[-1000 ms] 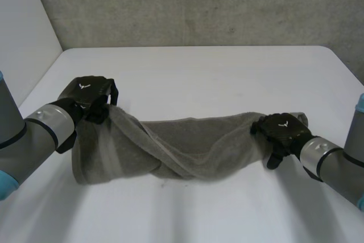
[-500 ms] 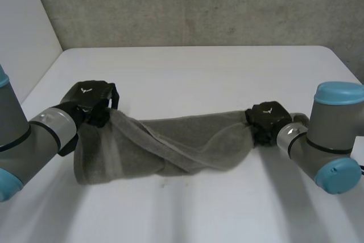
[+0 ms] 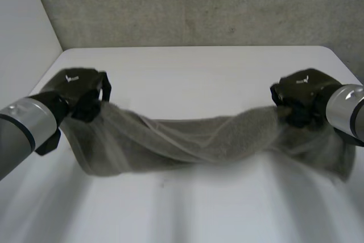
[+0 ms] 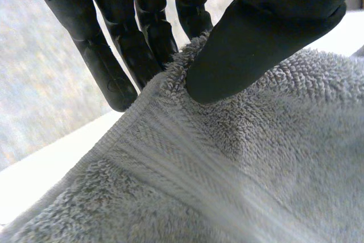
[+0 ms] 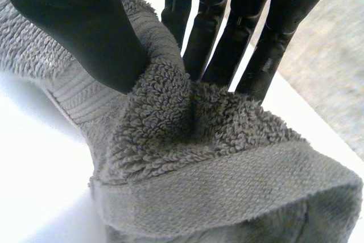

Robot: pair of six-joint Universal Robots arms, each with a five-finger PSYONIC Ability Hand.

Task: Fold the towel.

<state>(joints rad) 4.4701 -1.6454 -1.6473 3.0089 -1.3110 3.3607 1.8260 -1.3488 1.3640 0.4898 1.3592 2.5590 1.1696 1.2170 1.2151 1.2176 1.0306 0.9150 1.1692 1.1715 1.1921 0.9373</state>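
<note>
A grey terry towel (image 3: 187, 140) hangs stretched between my two hands above the white table (image 3: 199, 78), sagging in the middle. My left hand (image 3: 79, 89) pinches its left end; in the left wrist view the thumb (image 4: 267, 32) presses the towel's edge (image 4: 187, 157) against the fingers (image 4: 108, 55). At the towel's right end my right hand (image 3: 304, 95) holds a bunched corner, and the right wrist view shows its thumb (image 5: 79, 27) and fingers (image 5: 227, 32) closed on the towel's hemmed fold (image 5: 199, 157). Some cloth (image 3: 330, 155) droops below the right hand.
A grey concrete wall (image 3: 199, 4) runs behind the table's far edge. A pale wall (image 3: 23, 38) stands at the left. Bare tabletop lies beyond the towel and in front of it.
My right hand closed on the towel's right end and rose outward to the right. My left hand rose and shifted left too, so the towel now hangs lifted and stretched.
</note>
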